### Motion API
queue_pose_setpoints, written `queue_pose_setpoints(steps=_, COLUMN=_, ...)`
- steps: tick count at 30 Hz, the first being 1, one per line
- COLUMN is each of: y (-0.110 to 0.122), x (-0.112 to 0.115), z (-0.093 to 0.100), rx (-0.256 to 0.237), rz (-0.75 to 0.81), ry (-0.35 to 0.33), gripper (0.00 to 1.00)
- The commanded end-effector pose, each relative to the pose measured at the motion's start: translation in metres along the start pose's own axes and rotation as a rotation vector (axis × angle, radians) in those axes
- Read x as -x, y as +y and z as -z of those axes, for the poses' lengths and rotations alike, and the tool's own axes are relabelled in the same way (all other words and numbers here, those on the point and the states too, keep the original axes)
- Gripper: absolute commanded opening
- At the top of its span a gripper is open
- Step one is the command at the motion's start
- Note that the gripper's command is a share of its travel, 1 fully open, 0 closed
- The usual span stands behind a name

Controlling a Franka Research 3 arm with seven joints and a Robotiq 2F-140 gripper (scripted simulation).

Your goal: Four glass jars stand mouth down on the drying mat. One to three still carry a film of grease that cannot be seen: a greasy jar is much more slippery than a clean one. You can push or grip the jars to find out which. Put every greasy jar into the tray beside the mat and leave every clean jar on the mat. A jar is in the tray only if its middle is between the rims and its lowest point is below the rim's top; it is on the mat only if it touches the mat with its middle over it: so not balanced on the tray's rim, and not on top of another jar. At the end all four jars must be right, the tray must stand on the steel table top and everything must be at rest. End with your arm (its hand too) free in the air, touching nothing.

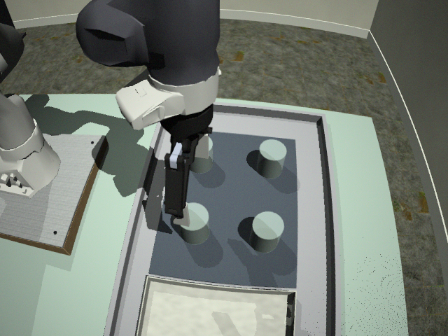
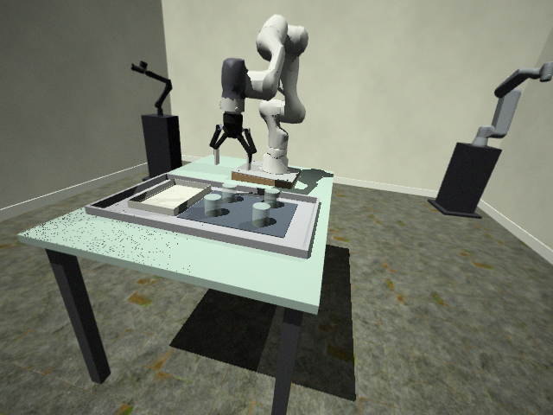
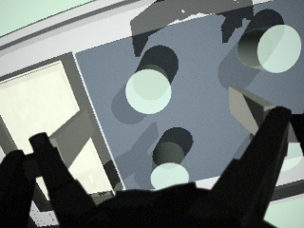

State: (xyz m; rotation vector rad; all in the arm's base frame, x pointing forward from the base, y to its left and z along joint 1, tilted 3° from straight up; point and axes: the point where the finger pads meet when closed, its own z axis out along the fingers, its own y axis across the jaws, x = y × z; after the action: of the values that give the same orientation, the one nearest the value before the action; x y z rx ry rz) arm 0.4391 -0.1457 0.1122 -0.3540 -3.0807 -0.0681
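Note:
Four greenish jars stand apart, mouth down, on the dark blue mat (image 1: 239,199) (image 2: 283,220) (image 3: 199,81). On the tray side are the robot-side jar (image 1: 197,217) (image 2: 229,192) (image 3: 148,91) and the outer jar (image 1: 268,225) (image 2: 212,205) (image 3: 169,178). Away from the tray are the robot-side jar (image 1: 201,166) (image 2: 271,196) (image 3: 279,48), partly hidden by a finger in the top view, and the outer jar (image 1: 272,150) (image 2: 260,213) (image 3: 293,154). The cream tray (image 1: 202,307) (image 2: 176,196) (image 3: 38,100) holds no jar. My gripper (image 1: 192,182) (image 2: 232,163) (image 3: 158,110) is wide open and empty, well above the jars.
A raised grey rim (image 1: 328,217) (image 2: 200,232) surrounds the mat and tray. The robot's base plate (image 1: 43,217) (image 2: 252,177) lies beyond the rim on the robot side. Other arms on dark pedestals (image 2: 161,143) (image 2: 467,178) stand away from the table.

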Motion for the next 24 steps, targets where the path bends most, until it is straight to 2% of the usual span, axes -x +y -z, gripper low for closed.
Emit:
queue_pose_setpoints(steps=1, y=-0.014, x=-0.001, z=-0.005, rx=0.004, rz=0.09, ry=-0.006, gripper=1.0)
queue_pose_setpoints(steps=5, y=-0.014, x=-0.001, z=-0.03, rx=0.004, rz=0.09, ry=-0.006, gripper=1.0)
queue_pose_setpoints(steps=7, y=-0.014, x=-0.001, z=-0.03, rx=0.004, rz=0.09, ry=-0.006, gripper=1.0)
queue_pose_setpoints(steps=13, y=-0.014, x=-0.001, z=-0.067, rx=0.004, rz=0.09, ry=-0.006, gripper=1.0)
queue_pose_setpoints(steps=24, y=-0.014, x=-0.001, z=-0.067, rx=0.004, rz=0.09, ry=-0.006, gripper=1.0)
